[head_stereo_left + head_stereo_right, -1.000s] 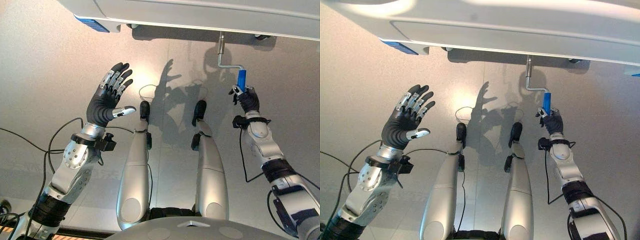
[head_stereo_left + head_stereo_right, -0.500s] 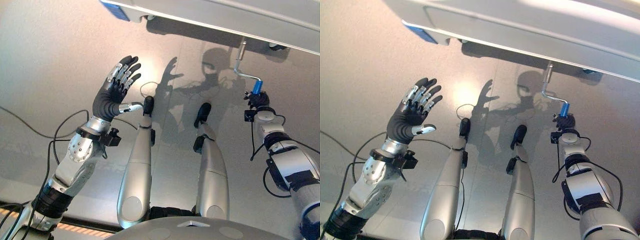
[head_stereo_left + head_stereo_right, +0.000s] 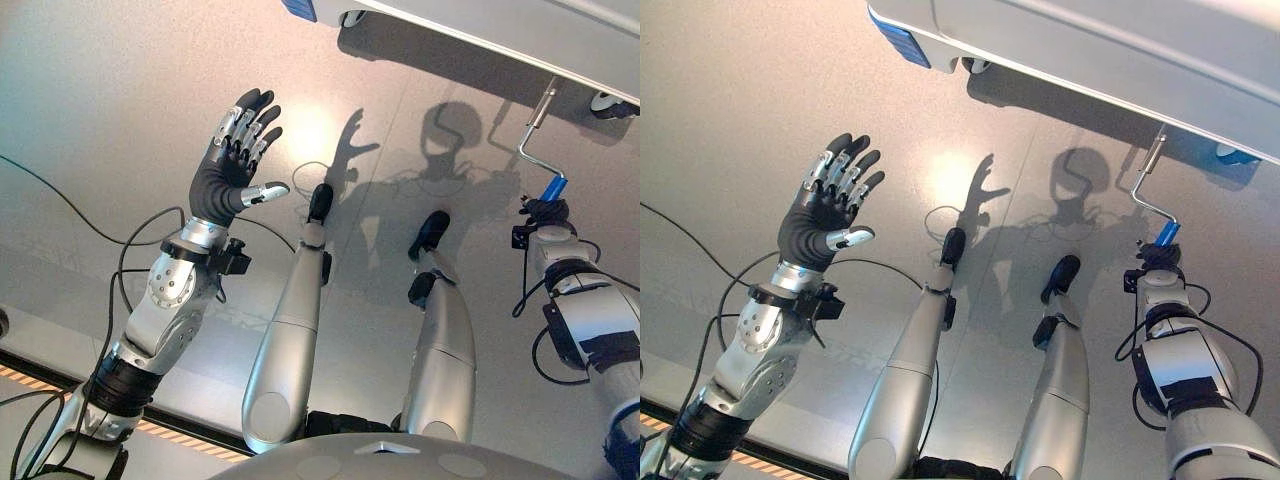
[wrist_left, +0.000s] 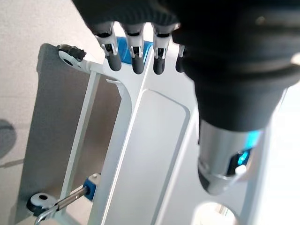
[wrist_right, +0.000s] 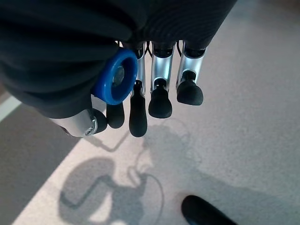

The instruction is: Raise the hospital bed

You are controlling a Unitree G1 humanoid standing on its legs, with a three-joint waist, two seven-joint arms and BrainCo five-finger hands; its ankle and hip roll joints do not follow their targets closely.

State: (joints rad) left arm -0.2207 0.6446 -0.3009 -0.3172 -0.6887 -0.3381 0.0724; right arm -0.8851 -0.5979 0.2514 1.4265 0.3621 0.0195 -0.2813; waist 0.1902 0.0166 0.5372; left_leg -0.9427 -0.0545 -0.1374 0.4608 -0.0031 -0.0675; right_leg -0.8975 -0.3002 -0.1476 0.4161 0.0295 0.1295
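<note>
Cranking the bed, mid-turn.

Right hand clamped round the blue handle of the crank, which hangs just under the bed frame. Handle has swung lower and outward in the last second, so the turning looks underway. Left hand spread wide, well clear of the bed.

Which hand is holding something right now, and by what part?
The right hand grips the bed's crank by its blue handle, fingers curled round it. The left hand is raised, open and holding nothing.
</note>
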